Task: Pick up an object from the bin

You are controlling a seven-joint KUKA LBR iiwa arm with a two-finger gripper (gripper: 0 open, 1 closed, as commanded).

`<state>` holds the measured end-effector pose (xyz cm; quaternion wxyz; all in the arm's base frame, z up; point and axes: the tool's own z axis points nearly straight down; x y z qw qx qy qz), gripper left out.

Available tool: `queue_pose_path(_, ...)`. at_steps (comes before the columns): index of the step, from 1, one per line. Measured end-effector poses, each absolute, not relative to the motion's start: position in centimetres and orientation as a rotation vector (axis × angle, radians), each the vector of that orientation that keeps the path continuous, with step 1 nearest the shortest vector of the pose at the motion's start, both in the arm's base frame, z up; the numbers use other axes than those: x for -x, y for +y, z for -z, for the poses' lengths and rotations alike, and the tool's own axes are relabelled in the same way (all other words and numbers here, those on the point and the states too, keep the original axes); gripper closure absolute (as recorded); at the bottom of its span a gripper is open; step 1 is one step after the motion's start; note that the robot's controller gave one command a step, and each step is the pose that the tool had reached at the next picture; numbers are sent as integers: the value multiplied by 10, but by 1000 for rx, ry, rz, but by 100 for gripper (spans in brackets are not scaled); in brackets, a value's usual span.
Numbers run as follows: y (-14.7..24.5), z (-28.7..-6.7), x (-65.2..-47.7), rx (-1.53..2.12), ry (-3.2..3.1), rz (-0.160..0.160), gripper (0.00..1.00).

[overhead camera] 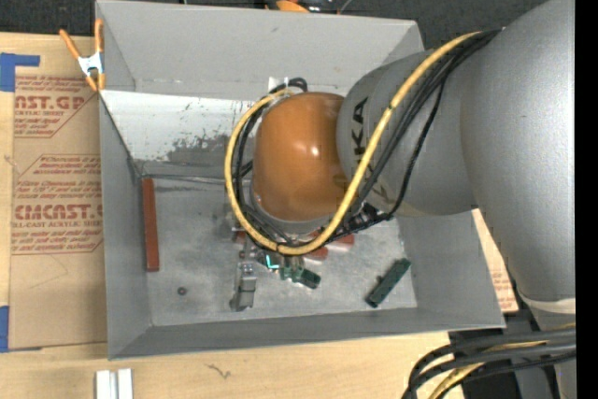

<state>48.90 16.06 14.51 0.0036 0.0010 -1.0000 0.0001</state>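
Note:
My gripper (pixel 245 287) hangs low over the bin floor near the front middle, mostly hidden under the arm's orange dome. Just to its right lies a small dark green piece (pixel 305 277), partly under the arm. A reddish thing (pixel 343 242) peeks out from beneath the arm further right. A dark green bar (pixel 388 282) lies slanted on the floor at the front right, apart from the gripper.
A long reddish-brown stick (pixel 149 224) lies along the left wall. A small dark speck (pixel 182 292) sits on the floor at the front left. The arm covers the bin's middle and right side.

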Motion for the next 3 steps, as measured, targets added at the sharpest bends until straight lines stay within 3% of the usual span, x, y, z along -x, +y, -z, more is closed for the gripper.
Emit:
queue_pose_path(1,50,-185,-511,91,-3145,-5,0)
queue_pose_path(2,54,-66,-560,46,-3136,1,0)
queue_pose_path(3,54,-72,-563,48,-3148,3,100)
